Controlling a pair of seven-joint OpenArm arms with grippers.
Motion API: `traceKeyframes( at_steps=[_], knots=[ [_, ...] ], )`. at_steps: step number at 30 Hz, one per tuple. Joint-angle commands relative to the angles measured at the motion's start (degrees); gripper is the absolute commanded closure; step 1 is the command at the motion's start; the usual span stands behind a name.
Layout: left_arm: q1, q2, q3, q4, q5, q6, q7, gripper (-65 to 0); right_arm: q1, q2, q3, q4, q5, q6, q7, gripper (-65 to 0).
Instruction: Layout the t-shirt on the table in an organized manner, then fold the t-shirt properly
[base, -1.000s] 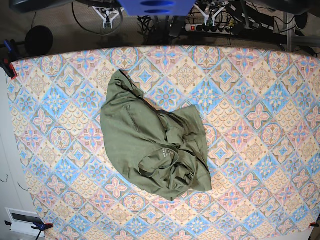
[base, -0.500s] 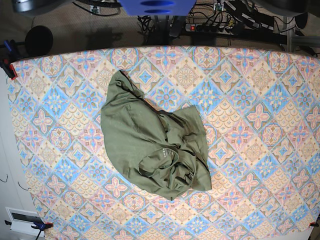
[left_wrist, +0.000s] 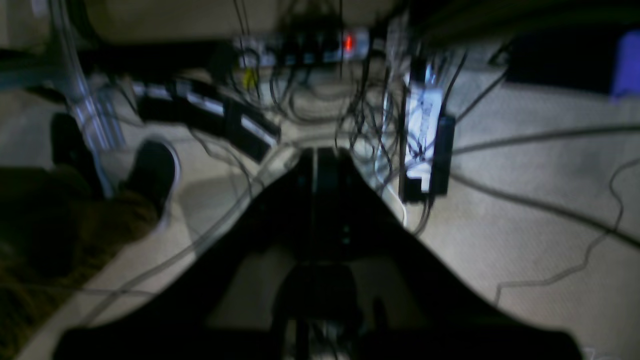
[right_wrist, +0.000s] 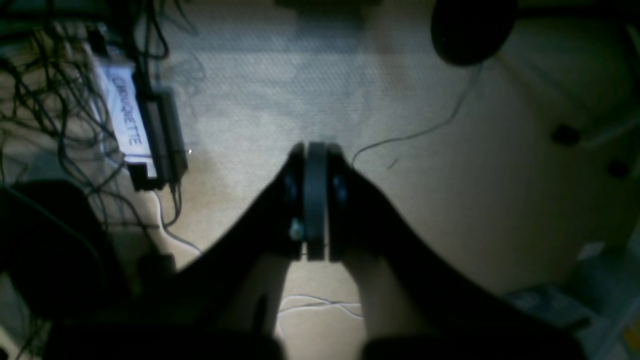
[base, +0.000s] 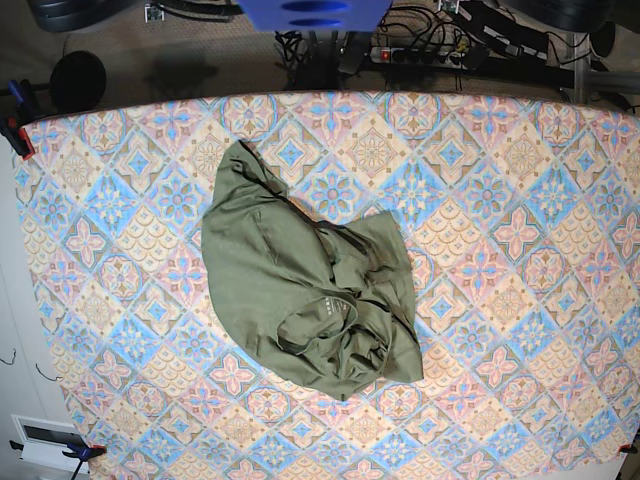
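The olive-green t-shirt lies crumpled in a heap left of centre on the patterned table, with its pale neck label facing up. Nothing touches it. Both grippers are off the table, behind its far edge, and hang over the floor. In the blurred left wrist view, my left gripper is shut with nothing between its fingers. My right gripper is also shut and empty above bare carpet. Neither wrist view shows the t-shirt.
A power strip and tangled cables lie on the floor behind the table. A blue mount sits at top centre. Clamps grip the table's left corner. A shoe stands on the floor at the left.
The arms' white and dark parts at the top edge of the base view have drawn back further out of frame. The t-shirt has not moved.
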Motion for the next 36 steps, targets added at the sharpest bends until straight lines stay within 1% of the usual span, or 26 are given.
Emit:
traceKeyframes(
  at_steps=[1,6,11,15,19,22,24,27,30,32,33,36],
  knots=[
    [2.72,-0.36,0.01,2.19,0.05,0.17,-0.43,0.0,-2.05,1.1,1.63,1.92,0.14,-0.45,0.64,0.0],
    [7.82,-0.45,-0.16,11.86,0.05,0.17,-0.43,0.0,-7.23,1.19,4.88,11.33,0.14,-0.45,0.64,0.0],
    [12.66,-0.45,-0.34,21.44,0.32,0.17,-0.25,0.0,-12.68,1.01,9.89,21.79,0.14,-0.45,0.28,0.0],
    [15.2,-0.45,-0.34,28.74,0.67,0.17,0.01,0.0,-16.2,1.01,11.91,30.5,0.14,-0.45,0.28,0.0],
    [17.93,-2.91,0.01,36.65,0.14,0.25,0.01,0.0,-19.37,0.92,13.41,39.46,0.14,-0.45,0.2,0.0],
    [19.42,-3.44,-0.25,43.16,0.14,0.25,0.01,0.0,-20.42,0.92,13.41,47.29,0.14,-0.45,0.2,0.0],
    [19.69,-3.44,-0.34,46.14,0.14,0.25,0.01,0.0,-21.04,0.92,13.14,50.8,0.14,-0.45,0.2,0.0],
    [19.34,-3.44,-0.34,49.4,0.14,0.25,0.1,0.0,-22.27,0.92,12.7,52.74,0.05,-0.45,0.2,0.0],
    [18.55,-3.44,-0.25,51.16,0.14,0.25,0.1,0.0,-20.68,1.45,9.89,53.53,-0.03,-0.45,0.72,0.0],
    [16.7,-3.44,-0.08,51.42,0.14,0.25,0.19,0.0,-18.4,2.68,7.34,53.7,-0.21,-0.45,0.72,0.0],
    [15.91,-3.44,-0.08,51.51,0.05,0.25,0.98,0.0,-16.99,3.21,5.85,53.79,-0.3,-0.45,0.64,0.0],
    [12.3,-3.18,-0.08,52.65,-0.04,0.25,5.73,0.0,-12.86,4.88,1.45,53.88,-0.3,-0.45,0.28,0.0]
  ],
)
